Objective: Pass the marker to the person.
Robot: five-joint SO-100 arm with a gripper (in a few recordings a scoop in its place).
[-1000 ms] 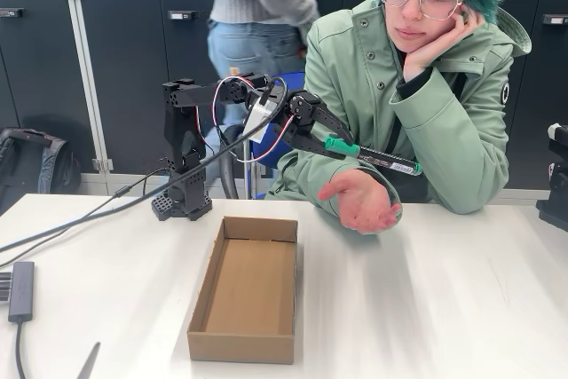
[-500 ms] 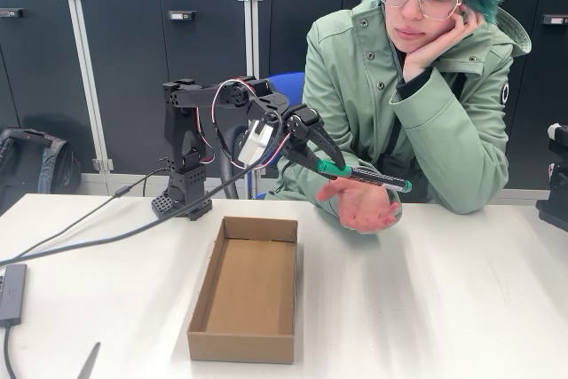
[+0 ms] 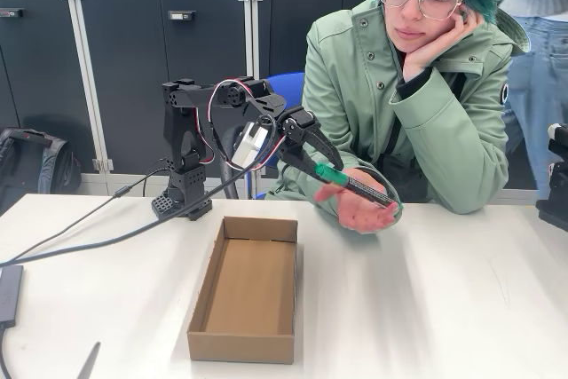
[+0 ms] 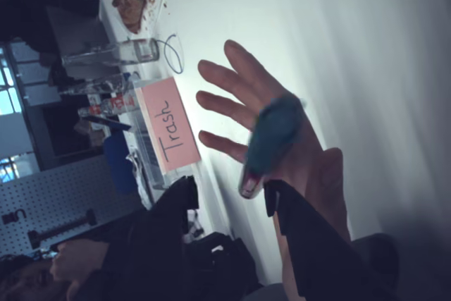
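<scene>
Opening at the marker near its green cap, the gripper is letting go of the pen just above the person's open hand, up and to the right of the cardboard box in the fixed view. The marker's long axis runs slantwise, from the green cap at upper left down to its black barrel at lower right, and that lower end lies over the palm, touching it or nearly so; contact cannot be judged for certain. Half a second ago the pen lay closer to level and higher above the hand, and a second ago it sat higher yet, so the arm has tipped it downward toward the palm. The hand stays palm-up at about the same place to the right of the box, just over the white table. In the wrist view the green cap end of the marker juts between the dark fingers toward the spread hand, blurred, and a pink card reading "Trash" stands to the left of the hand.
</scene>
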